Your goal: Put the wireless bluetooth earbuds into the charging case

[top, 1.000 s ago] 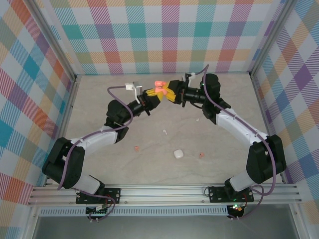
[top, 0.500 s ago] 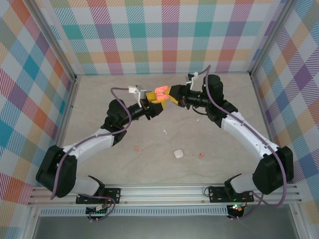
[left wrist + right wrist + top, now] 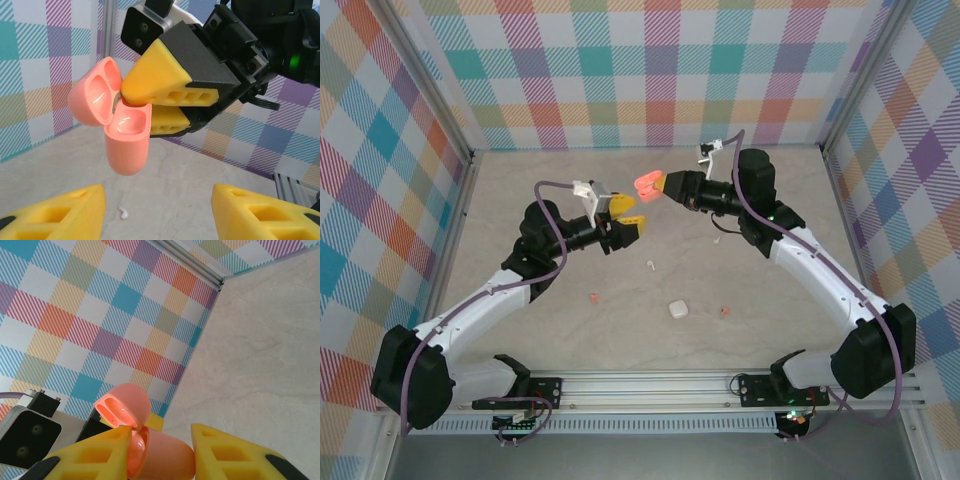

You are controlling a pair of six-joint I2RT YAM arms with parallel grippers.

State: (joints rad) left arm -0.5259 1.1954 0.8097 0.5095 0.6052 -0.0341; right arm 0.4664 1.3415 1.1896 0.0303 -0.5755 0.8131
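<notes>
Two arms meet above the middle of the beige table point(image 3: 500, 180). Left of centre in the overhead view, the left gripper point(image 3: 631, 218) has its yellow fingers spread with nothing between them. It points at the case to its right, probably about to close on it again. Below it, at the lower left, lies one salmon-pink stemmed plastic earbud point(image 3: 594, 297). Further right is a tiny white stemmed plastic earbud point(image 3: 650, 266), then a small white rounded plastic case point(image 3: 677, 309) at the lower centre. Above these, just right of centre, the glossy salmon-pink plastic charging case point(image 3: 645, 183) hangs in the air with its lid swung open. The right gripper point(image 3: 662, 185) pinches its body close to the hinge, presumably keeping the mouth exposed so an earbud can be set in. From the left wrist view, nothing seems seated in it yet. At the lower right rests a second salmon-pink earbud point(image 3: 724, 312). Counted: two salmon earbuds and two white earbuds that I can make out, plus two cases, one salmon and one white.
</notes>
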